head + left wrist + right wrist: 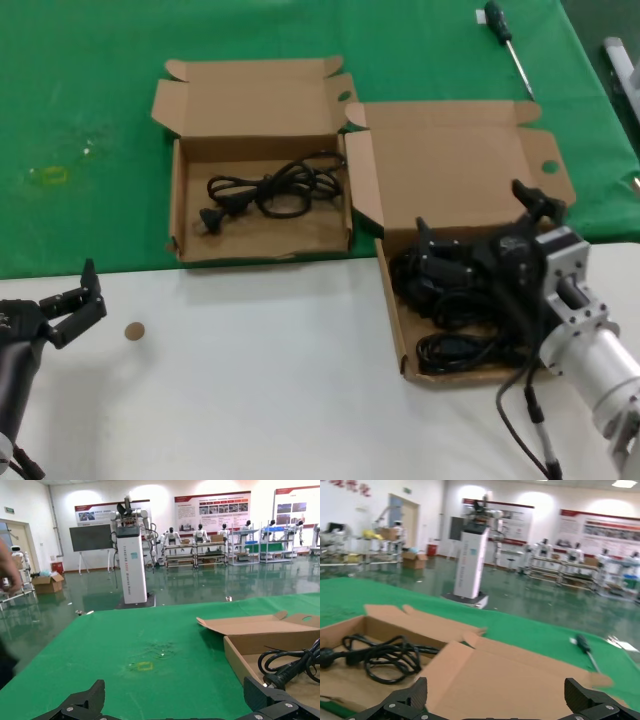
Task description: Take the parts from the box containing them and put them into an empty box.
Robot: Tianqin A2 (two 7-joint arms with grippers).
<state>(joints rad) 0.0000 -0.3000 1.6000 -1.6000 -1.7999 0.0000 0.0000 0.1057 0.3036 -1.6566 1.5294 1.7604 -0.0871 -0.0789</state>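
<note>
The larger brown box (395,300) at the right holds a pile of black cables (455,290). Its broad lid (450,170) also shows in the lower part of the right wrist view (520,675). The smaller brown box (180,200) at the left holds one coiled black cable (275,190). That box and cable show in the right wrist view (380,655) and the box in the left wrist view (237,652). My right gripper (478,220) is open and empty, just above the cable pile. My left gripper (78,300) is open and empty over the white table, far left.
A screwdriver (507,38) lies on the green cloth at the back right, beside a grey object (620,60) at the edge. A small brown disc (133,331) lies on the white table near my left gripper.
</note>
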